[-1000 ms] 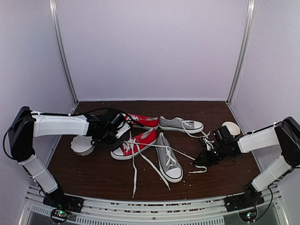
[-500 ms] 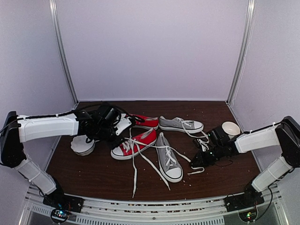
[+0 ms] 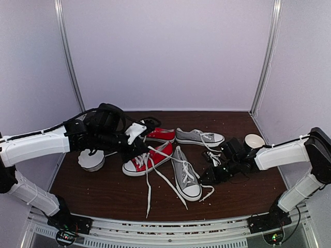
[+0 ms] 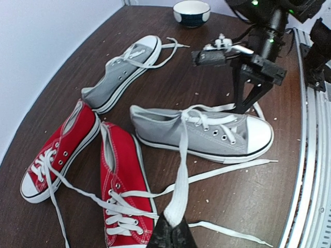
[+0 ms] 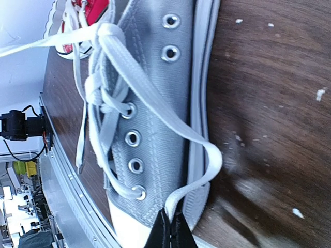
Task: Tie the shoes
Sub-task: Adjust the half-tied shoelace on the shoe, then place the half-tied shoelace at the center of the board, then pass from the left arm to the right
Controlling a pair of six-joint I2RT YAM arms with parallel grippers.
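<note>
Near grey shoe [image 3: 187,180] at centre of top view on table [image 3: 103,192], toe toward bottom edge, untied. Far grey shoe [image 3: 199,137] just above it, also untied. We note left claw [image 4: 173,235] pinching taut lace [image 4: 181,175]; since a second ago it rose, drawing the lace tight. Right claw [image 5: 168,230] pinching slack lace [image 5: 207,155], has slid left to toe cap. Both ends held, so we judge right claw letting go comes next. Left arm stretched level from left edge, wrist over red sneakers [image 3: 149,158]; right arm low.
</note>
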